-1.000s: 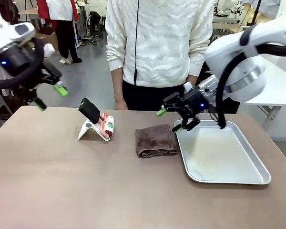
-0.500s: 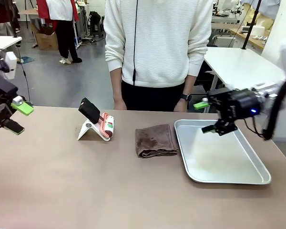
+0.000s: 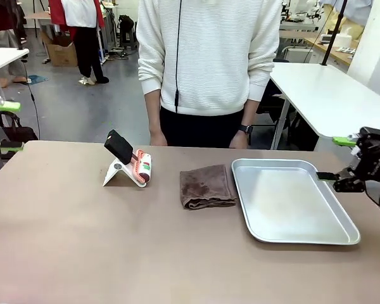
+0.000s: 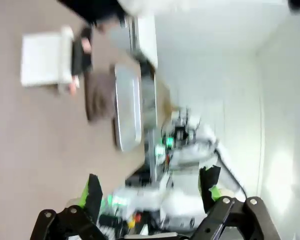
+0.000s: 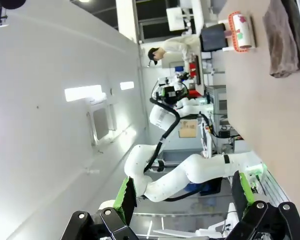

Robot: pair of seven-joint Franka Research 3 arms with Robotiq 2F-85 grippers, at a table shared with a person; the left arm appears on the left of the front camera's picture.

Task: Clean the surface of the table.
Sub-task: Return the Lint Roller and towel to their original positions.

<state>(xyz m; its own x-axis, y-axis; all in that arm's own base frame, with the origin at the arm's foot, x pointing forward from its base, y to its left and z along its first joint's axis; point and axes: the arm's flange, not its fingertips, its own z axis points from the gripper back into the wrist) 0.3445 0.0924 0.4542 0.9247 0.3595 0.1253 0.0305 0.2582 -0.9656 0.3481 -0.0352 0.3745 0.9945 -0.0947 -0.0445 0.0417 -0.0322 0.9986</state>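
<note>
The tan table (image 3: 114,253) holds a folded brown cloth (image 3: 206,187) near its middle and a lint roller (image 3: 139,166) leaning on a white stand to the left. My left gripper (image 3: 6,126) hangs open off the table's far left edge, holding nothing. Past the tray's right rim my right gripper (image 3: 337,158) is open too. In the left wrist view the open gripper (image 4: 151,192) looks across the table (image 4: 35,150) at the cloth (image 4: 97,97). Beyond the open gripper (image 5: 184,192) in the right wrist view, the cloth (image 5: 285,40) and roller (image 5: 240,25) lie far off.
A shallow metal tray (image 3: 342,231) lies right of the cloth, with nothing in it. A person in a white sweater (image 3: 209,63) stands at the far edge, hands down. A white table (image 3: 323,88) stands behind on the right.
Both arms have swung outward from over the table: the right gripper left the cloth and tray's far left corner for the right edge, the left gripper drew back to the far left.
</note>
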